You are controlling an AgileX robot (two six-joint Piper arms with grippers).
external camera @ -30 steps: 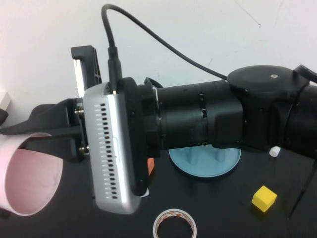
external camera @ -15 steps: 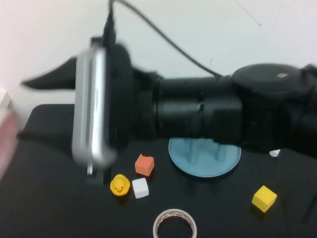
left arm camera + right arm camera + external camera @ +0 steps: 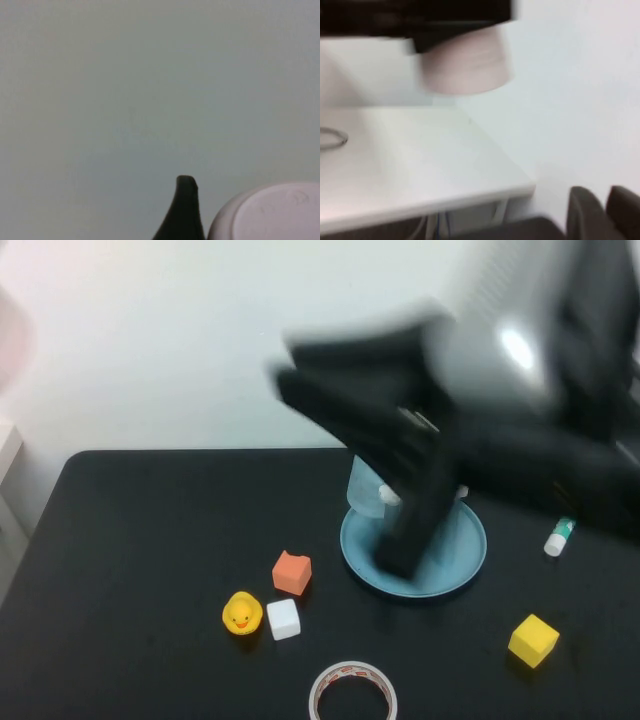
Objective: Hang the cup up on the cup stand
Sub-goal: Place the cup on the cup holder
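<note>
The pale pink cup (image 3: 272, 212) shows base-first in the left wrist view, with one black finger (image 3: 184, 210) of my left gripper (image 3: 235, 220) beside it. In the right wrist view the cup (image 3: 465, 65) hangs under a dark, blurred arm, high in front of the wall. In the high view it is only a pink blur (image 3: 8, 335) at the far left edge. The cup stand (image 3: 465, 550) is a light blue dish right of centre. My right gripper (image 3: 400, 530) blurs across it; its fingertips (image 3: 587, 212) stand close together with nothing between them.
A light blue cup (image 3: 365, 488) sits at the stand's back left. On the black table lie an orange block (image 3: 291, 573), a yellow duck (image 3: 241, 613), a white cube (image 3: 283, 619), a tape roll (image 3: 352, 692), a yellow cube (image 3: 533, 640) and a small white tube (image 3: 558, 536).
The right arm has swung from the left of the high view across to the right. The pink cup has gone from the lower left up to the top left edge.
</note>
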